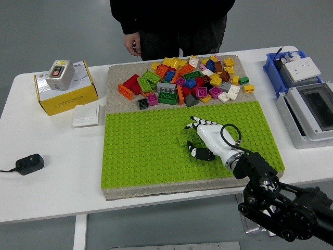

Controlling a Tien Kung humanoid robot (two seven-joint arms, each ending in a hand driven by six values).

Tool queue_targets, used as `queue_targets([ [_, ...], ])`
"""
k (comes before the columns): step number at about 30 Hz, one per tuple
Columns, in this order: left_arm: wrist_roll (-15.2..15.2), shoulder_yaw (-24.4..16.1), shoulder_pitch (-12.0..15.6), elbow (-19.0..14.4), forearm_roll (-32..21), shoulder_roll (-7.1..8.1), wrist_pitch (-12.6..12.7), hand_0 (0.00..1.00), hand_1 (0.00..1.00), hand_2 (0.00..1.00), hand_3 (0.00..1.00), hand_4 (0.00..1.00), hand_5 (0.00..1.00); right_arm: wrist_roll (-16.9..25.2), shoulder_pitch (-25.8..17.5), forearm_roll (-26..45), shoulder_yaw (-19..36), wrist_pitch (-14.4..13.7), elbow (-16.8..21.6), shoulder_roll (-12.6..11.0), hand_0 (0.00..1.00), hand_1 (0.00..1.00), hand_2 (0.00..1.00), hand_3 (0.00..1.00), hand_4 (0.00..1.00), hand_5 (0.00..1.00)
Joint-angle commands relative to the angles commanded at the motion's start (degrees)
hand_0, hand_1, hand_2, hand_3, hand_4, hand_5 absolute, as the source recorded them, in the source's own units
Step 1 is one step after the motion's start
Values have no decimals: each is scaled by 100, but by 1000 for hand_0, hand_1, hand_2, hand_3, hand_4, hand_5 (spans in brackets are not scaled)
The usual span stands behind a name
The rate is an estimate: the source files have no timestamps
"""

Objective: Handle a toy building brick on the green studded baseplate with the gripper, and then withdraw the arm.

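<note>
A green brick (183,140) lies on the green studded baseplate (135,151), just left of my right hand (195,138). The white hand with black fingertips reaches in from the lower right. Its fingers (199,124) are open at the brick's right end and its thumb (196,152) sits below it. The brick is nearly the same green as the plate and is partly hidden by the fingers. The left arm does not show.
A heap of loose coloured bricks (182,80) lies on the grey mat behind the plate. A yellow box with a switch (63,86), a white switch plate (86,115) and a black adapter (28,163) lie at left. Electrical boxes (307,104) stand at right. A person (171,23) stands opposite.
</note>
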Motion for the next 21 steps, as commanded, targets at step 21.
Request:
queue_targets([
  [21,-10,6,10,0,-13,-17,8,683,691,665,741,418,406,295,-146,266,-245,-58,489,-665,853,950,992,715,439,391],
])
